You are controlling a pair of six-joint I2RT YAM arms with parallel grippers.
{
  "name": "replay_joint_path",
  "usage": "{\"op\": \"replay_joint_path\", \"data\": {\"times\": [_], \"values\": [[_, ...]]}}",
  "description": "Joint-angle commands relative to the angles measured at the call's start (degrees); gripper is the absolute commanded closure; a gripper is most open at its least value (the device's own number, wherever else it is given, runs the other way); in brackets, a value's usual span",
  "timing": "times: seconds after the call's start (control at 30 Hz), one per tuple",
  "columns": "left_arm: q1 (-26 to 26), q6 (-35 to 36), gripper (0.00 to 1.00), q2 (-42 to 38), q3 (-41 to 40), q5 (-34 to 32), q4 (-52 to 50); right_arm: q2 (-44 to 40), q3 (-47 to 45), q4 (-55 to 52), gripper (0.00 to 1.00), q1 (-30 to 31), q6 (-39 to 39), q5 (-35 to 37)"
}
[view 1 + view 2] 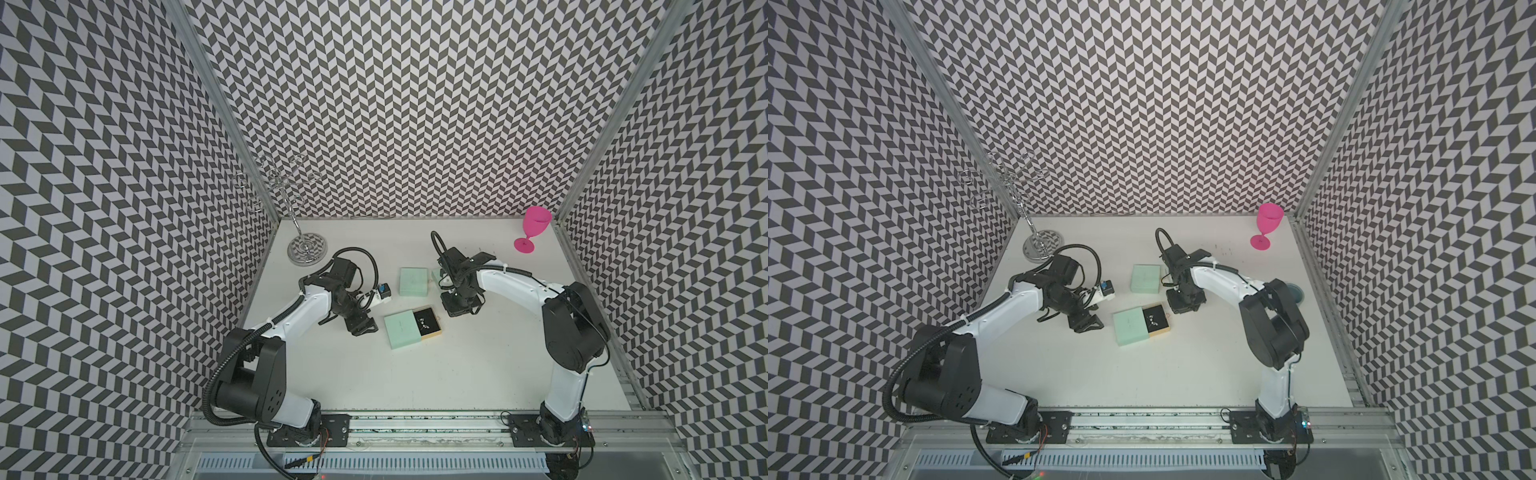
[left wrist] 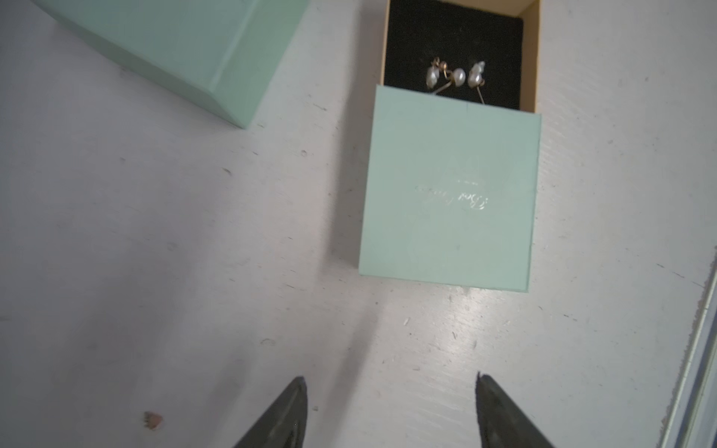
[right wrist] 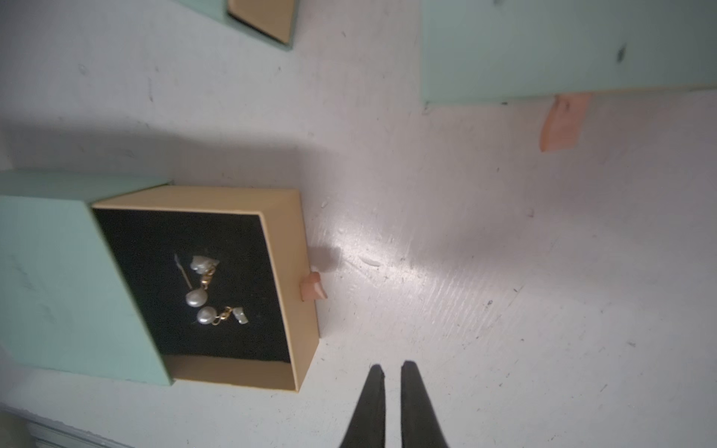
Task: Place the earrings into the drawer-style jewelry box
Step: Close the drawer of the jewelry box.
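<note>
Chevron-patterned walls enclose a white desk (image 1: 457,374). Near its middle a mint jewelry box (image 1: 402,331) is seen, with its tan drawer (image 3: 285,240) pulled partway out toward 3 o'clock. The earrings (image 1: 424,323) are laid close together on the black lining of the open drawer, their pale beads touching or nearly so. A small pink tab (image 3: 312,287) is fixed to the drawer's front.

The left gripper (image 2: 390,382) is held at 9 o'clock of the box, near it but apart. Its fingers are spread wide over bare desk, and nothing is grasped. The right gripper (image 3: 392,368) is held at 1 o'clock of the drawer, clenched almost fully, with nothing between its fingers.

A second mint box (image 1: 413,281) is placed at 12 o'clock of the jewelry box. A pink goblet (image 1: 534,228) is stood in the 1 o'clock corner, and a wire stand (image 1: 305,249) in the 11 o'clock corner.
</note>
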Motion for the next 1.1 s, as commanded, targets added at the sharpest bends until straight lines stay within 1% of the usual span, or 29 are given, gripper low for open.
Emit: {"op": "replay_joint_path", "data": {"times": [0.0,0.13,0.2,0.33,0.47,0.77,1.07], "values": [[-1.0,0.1,0.36,-0.3,-1.1,-2.3,2.2,0.7,0.2,3.7,0.89,0.6,0.0,-2.7],[-1.6,0.4,0.43,1.4,-1.3,-2.5,3.1,2.0,0.8,4.8,0.89,0.5,0.2,-4.3],[-1.6,0.5,0.44,2.5,-1.4,-2.7,3.6,2.4,0.9,5.3,0.88,0.5,0.4,-4.8],[-1.6,0.4,0.41,3.8,-1.2,-2.3,5.3,2.8,-0.6,6.9,0.88,0.5,0.7,-6.1],[-1.9,0.1,0.34,5.8,-0.7,-0.8,6.0,3.0,-1.3,8.3,0.88,0.6,0.7,-7.9],[-4.7,-0.7,0.34,9.0,-0.2,0.1,8.6,3.9,-1.6,9.3,0.88,1.7,1.5,-10.9],[-5.9,-2.6,0.31,10.2,0.1,1.6,11.0,5.7,-1.0,9.8,0.88,4.6,2.2,-12.1]]}}
